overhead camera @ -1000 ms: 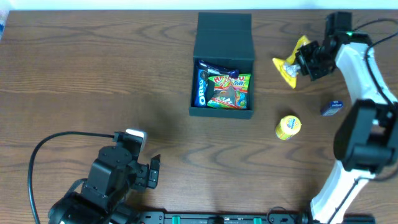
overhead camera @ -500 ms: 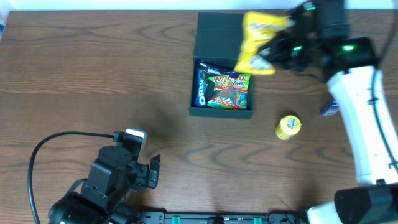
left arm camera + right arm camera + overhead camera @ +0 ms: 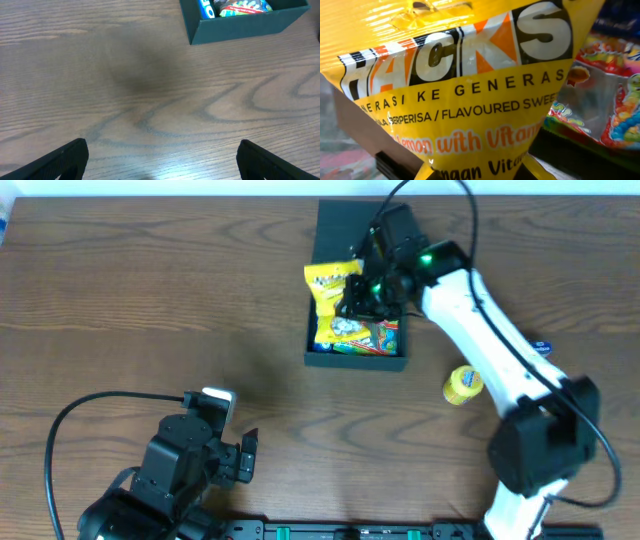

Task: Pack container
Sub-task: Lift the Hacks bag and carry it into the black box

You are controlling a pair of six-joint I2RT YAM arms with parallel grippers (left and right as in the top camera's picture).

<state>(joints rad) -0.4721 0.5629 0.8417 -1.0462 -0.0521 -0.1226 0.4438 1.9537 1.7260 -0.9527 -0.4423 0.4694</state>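
White links, black joints, green light [image 3: 428, 258], thin black cable [image 3: 470, 212] on right arm [image 3: 482, 315]; black left arm [image 3: 175, 465], looped cable [image 3: 68, 416], black-fingered left gripper [image 3: 161, 156].

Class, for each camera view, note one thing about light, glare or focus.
Overhead: even light, sharp table grain. Left wrist: a soft dark shadow smudges the table; container cropped. Right wrist: glare streaks the Hacks sweet packet; colourful packet behind is blurred.

Wood-grain surface [image 3: 150, 300], round yellow tub [image 3: 462, 384] near right, small blue packet [image 3: 541, 348] farther right, black cable [image 3: 75, 412] near left, yellow Hacks sweets bag [image 3: 328, 280] far centre.
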